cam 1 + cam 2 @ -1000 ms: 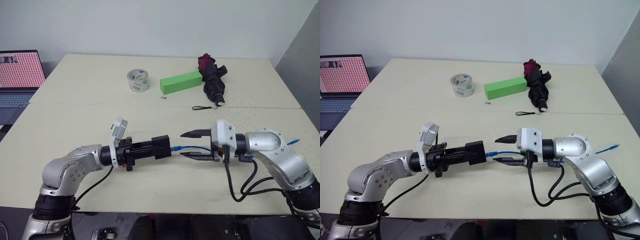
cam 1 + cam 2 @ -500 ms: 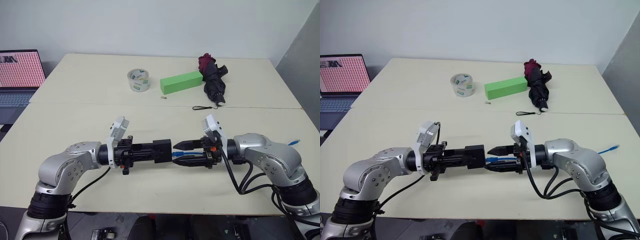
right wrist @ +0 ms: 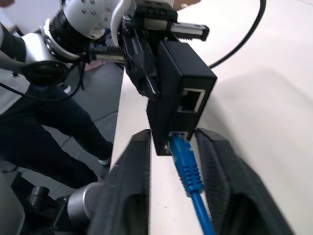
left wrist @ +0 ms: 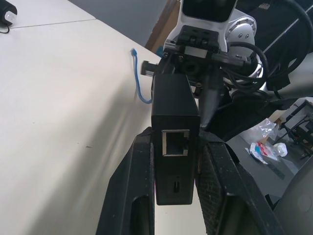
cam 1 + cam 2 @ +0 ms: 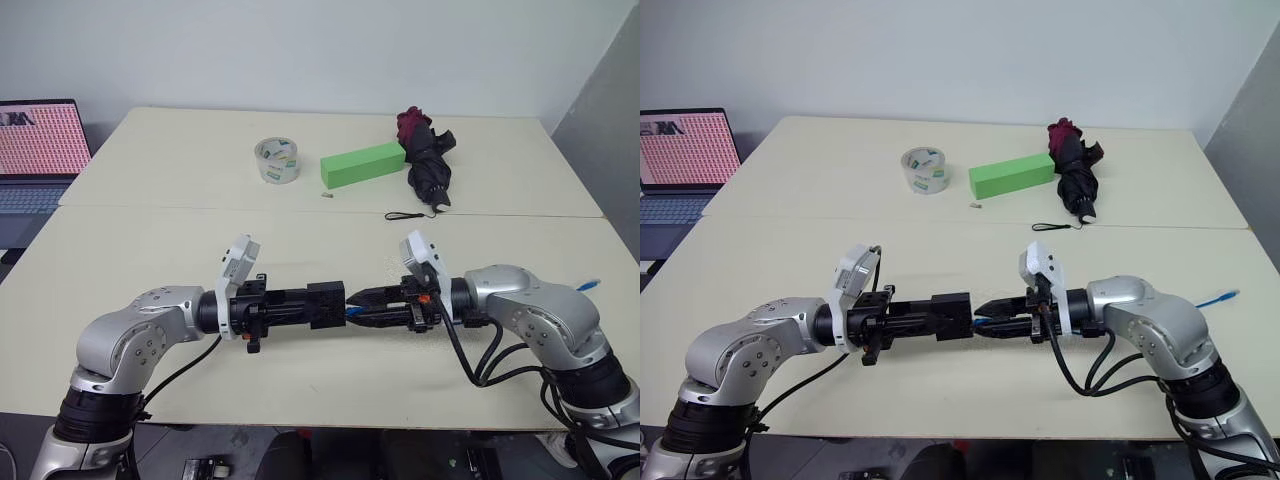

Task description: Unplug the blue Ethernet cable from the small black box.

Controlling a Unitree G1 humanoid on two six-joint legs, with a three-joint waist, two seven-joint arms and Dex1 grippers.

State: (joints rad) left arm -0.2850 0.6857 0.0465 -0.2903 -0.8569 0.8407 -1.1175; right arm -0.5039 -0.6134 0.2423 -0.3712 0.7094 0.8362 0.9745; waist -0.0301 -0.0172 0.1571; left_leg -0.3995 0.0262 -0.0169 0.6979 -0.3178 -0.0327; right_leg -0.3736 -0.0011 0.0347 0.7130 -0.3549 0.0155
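The left tool (image 5: 318,305) is clamped on the box (image 3: 182,98), held above the desk (image 5: 300,240). The right tool (image 3: 171,152) brackets the cable (image 3: 188,169) plug, which sits in its port; whether the fingers pinch it is unclear. Next: grip firmly, then pull straight out.

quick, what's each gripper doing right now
Left gripper: shut on the small black box.
Right gripper: fingers either side of the blue cable's plug; grip cannot be told.

Matte black plastic box (image 3: 181,98), glossy blue cable (image 3: 190,171), smooth cream table (image 5: 300,230), rough-textured pincer fingers (image 4: 220,181)
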